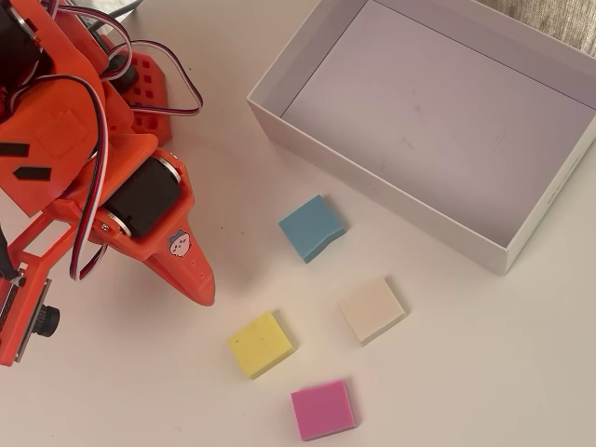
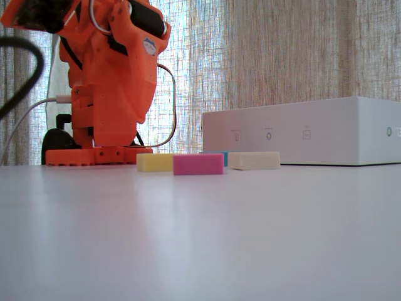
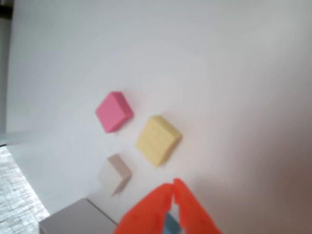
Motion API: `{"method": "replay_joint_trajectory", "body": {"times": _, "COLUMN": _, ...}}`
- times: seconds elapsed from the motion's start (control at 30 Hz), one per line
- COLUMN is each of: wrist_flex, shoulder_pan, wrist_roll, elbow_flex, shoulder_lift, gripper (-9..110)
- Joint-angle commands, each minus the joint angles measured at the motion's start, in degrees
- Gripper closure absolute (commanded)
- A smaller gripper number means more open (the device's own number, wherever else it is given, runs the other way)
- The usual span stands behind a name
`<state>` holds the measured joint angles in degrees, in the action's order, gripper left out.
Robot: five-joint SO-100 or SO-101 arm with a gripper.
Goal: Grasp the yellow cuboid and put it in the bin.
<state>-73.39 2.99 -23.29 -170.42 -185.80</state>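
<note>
White tabletop (image 1: 484, 372) — matte, plain. Lying flat on it, apart from one another: yellow cuboid (image 1: 260, 343), pink block (image 1: 322, 409), cream block (image 1: 372, 309), blue block (image 1: 310, 227). Beyond the blocks — the bin (image 1: 377, 182) and the orange arm base (image 2: 97, 155).

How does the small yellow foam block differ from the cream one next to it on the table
The flat square yellow foam block is bright yellow, while the flat square cream foam block is a pale off-white. In the overhead view, the yellow block lies closer to the orange gripper, and the cream block lies closer to the large white rectangular bin. Both lie flat on the white table, look about equal in size, and are untouched.
</note>
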Motion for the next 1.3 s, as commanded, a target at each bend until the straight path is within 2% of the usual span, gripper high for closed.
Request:
{"method": "replay_joint_trajectory", "body": {"times": 0.0, "wrist_flex": 0.5, "shoulder_pan": -1.0, "wrist_roll": 0.1, "elbow_flex": 5.2, "shoulder_lift": 5.5, "gripper": 110}}
{"method": "replay_joint_trajectory", "body": {"times": 0.13, "wrist_flex": 3.4, "shoulder_pan": -1.4, "wrist_roll": 0.4, "elbow_flex": 18.9, "shoulder_lift": 16.8, "gripper": 110}}
{"method": "replay_joint_trajectory", "body": {"times": 0.27, "wrist_flex": 0.0, "shoulder_pan": -2.1, "wrist_roll": 2.5, "elbow_flex": 37.6, "shoulder_lift": 30.8, "gripper": 94}}
{"method": "replay_joint_trajectory", "body": {"times": 0.37, "wrist_flex": -2.8, "shoulder_pan": -2.2, "wrist_roll": 5.2, "elbow_flex": 49.5, "shoulder_lift": 38.8, "gripper": 90}}
{"method": "replay_joint_trajectory", "body": {"times": 0.43, "wrist_flex": -4.7, "shoulder_pan": -2.9, "wrist_roll": 9.6, "elbow_flex": 55.8, "shoulder_lift": 42.3, "gripper": 89}}
{"method": "replay_joint_trajectory", "body": {"times": 0.5, "wrist_flex": -7.6, "shoulder_pan": -4.5, "wrist_roll": 14.2, "elbow_flex": 62.1, "shoulder_lift": 45.4, "gripper": 82}}
{"method": "replay_joint_trajectory", "body": {"times": 0.67, "wrist_flex": -19.5, "shoulder_pan": -9.3, "wrist_roll": 25.8, "elbow_flex": 74.7, "shoulder_lift": 51.9, "gripper": 77}}
{"method": "replay_joint_trajectory", "body": {"times": 0.8, "wrist_flex": -21.1, "shoulder_pan": -9.7, "wrist_roll": 36.1, "elbow_flex": 75.1, "shoulder_lift": 55.6, "gripper": 75}}
{"method": "replay_joint_trajectory", "body": {"times": 0.87, "wrist_flex": -21.4, "shoulder_pan": -9.7, "wrist_roll": 39.0, "elbow_flex": 72.9, "shoulder_lift": 57.0, "gripper": 70}}
{"method": "replay_joint_trajectory", "body": {"times": 1.27, "wrist_flex": -8.3, "shoulder_pan": -6.2, "wrist_roll": 37.1, "elbow_flex": 49.8, "shoulder_lift": 62.5, "gripper": 70}}
